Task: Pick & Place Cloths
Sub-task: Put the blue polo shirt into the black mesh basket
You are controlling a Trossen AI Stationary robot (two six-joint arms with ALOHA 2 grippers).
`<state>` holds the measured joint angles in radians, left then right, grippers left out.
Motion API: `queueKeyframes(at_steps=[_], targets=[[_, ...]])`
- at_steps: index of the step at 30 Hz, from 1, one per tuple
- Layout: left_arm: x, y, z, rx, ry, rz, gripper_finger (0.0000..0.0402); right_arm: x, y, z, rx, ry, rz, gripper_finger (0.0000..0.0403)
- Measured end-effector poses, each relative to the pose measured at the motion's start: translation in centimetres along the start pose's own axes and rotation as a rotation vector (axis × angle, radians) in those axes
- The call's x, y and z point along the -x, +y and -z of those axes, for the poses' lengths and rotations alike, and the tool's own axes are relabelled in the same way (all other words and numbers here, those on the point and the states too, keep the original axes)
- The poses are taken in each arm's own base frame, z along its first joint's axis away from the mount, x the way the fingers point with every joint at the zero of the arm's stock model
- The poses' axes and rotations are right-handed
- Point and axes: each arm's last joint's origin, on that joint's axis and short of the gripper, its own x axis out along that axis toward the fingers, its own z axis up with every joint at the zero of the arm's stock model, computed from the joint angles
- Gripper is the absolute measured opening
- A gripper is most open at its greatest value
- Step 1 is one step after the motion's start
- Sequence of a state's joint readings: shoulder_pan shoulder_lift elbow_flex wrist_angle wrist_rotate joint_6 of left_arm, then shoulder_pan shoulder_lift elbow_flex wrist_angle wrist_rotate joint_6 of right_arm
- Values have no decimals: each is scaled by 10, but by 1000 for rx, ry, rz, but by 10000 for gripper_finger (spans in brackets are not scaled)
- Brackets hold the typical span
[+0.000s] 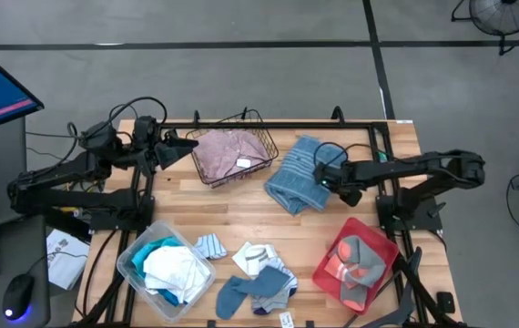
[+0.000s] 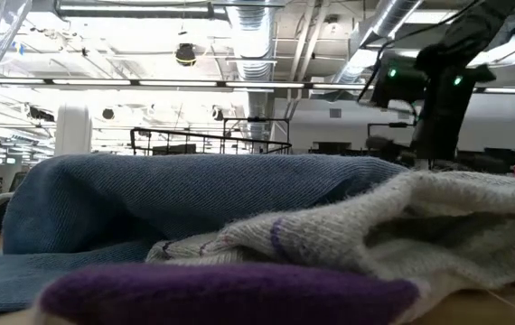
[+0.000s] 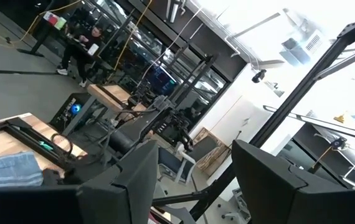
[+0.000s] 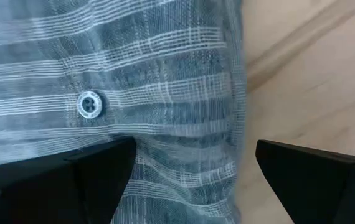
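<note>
A grey-blue striped cloth [image 1: 294,175] with a button [image 4: 89,104] lies folded on the wooden table, right of the black wire basket [image 1: 261,135]. A dusty pink cloth [image 1: 223,155] lies in that basket. My right gripper [image 1: 326,179] points steeply down over the striped cloth's right edge and is open [image 4: 193,162]: one finger is above the cloth, the other above bare wood. My left gripper [image 1: 179,146] hovers open at the basket's left side, pointing level, with nothing between its fingers [image 3: 193,180]. Several socks [image 1: 258,276] lie near the front edge. My right gripper comes at the striped cloth's right edge [image 4: 227,143] from above, its fingers astride that edge. The fingertips show in the wrist view, but I cannot tell whether they touch the cloth. The cloth lies slack on the table.
A clear bin [image 1: 130,264] at the front left holds white and turquoise cloths. A red tray [image 1: 330,273] at the front right carries grey and coral socks. Bare wood [image 1: 241,214] shows in the table's middle. The socks fill the low view's foreground [image 2: 239,244].
</note>
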<state>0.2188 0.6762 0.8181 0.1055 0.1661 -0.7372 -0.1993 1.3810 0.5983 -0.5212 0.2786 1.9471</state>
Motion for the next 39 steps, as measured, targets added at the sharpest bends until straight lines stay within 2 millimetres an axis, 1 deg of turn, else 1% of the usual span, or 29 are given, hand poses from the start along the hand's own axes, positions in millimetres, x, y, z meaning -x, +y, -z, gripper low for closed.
queueKeyframes(at_steps=[4, 6, 8, 10, 12, 14, 20, 21, 22, 23, 26, 31, 36, 39], targets=[[0, 0, 0, 0, 0, 0, 191, -16, 3, 8, 0, -24, 42, 328], [0, 0, 0, 0, 0, 0, 191, -20, 11, 12, 2, -30, 35, 327], [0, 0, 0, 0, 0, 0, 191, -22, 21, 16, 37, -34, 37, 317], [0, 0, 0, 0, 0, 0, 191, -25, 29, 16, 77, -31, 53, 295], [0, 0, 0, 0, 0, 0, 191, -28, 35, 17, 99, -25, 79, 264], [0, 0, 0, 0, 0, -1, 191, -31, 37, 16, 116, -16, 109, 223], [0, 0, 0, 0, 2, -1, 191, -34, 37, 19, 157, -15, 104, 61], [0, 0, 0, 1, 3, -2, 191, -34, 37, 19, 173, -16, 99, 37], [0, 0, 0, 1, 4, -3, 191, -32, 38, 19, 190, -14, 87, 23], [0, 0, 0, 1, 5, -4, 191, -29, 38, 20, 205, -6, 73, 18], [0, 1, 1, 2, 10, -9, 191, -18, 37, 20, 228, -8, 44, 24], [0, 1, 1, 2, 11, -10, 191, 19, 29, 14, 317, -43, 0, 16], [0, 1, 1, 3, 12, -10, 191, 57, 18, 9, 311, -114, -109, 16], [0, 1, 1, 3, 12, -11, 191, 74, 14, 6, 297, -144, -198, 16]])
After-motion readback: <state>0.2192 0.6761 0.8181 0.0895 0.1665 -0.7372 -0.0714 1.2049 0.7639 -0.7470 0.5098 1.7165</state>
